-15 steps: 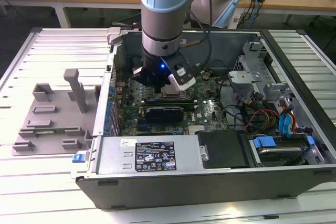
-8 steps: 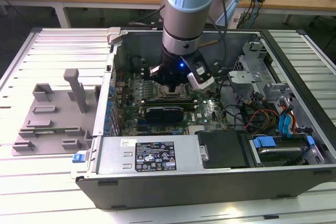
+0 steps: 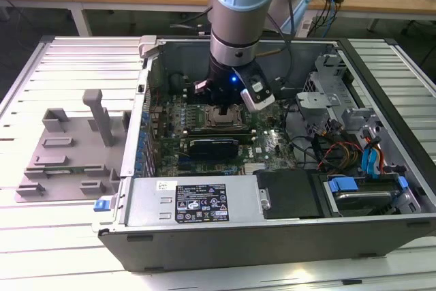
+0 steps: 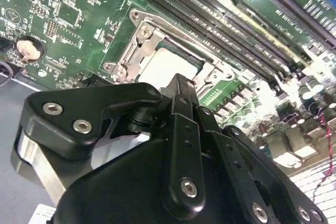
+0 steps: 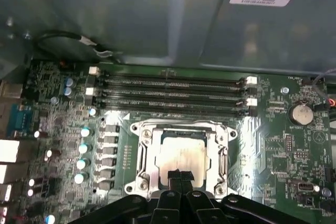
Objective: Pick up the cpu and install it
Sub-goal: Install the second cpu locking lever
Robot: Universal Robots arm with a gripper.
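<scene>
The cpu [image 5: 181,157] lies flat inside the socket frame [image 5: 144,156] on the motherboard [image 5: 273,145], within the open case [image 3: 225,243]. The claw [image 5: 180,174] hangs right over the socket, its fingers [image 5: 174,174] pressed together with the tips at the cpu's edge nearest the arm; whether they touch it I cannot tell. Memory slots [image 5: 168,95] run just beyond the socket.

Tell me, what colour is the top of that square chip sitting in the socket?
Silvery-white, slightly smudged; the cpu shows best in the first wrist view, lying in the metal socket frame.
</scene>
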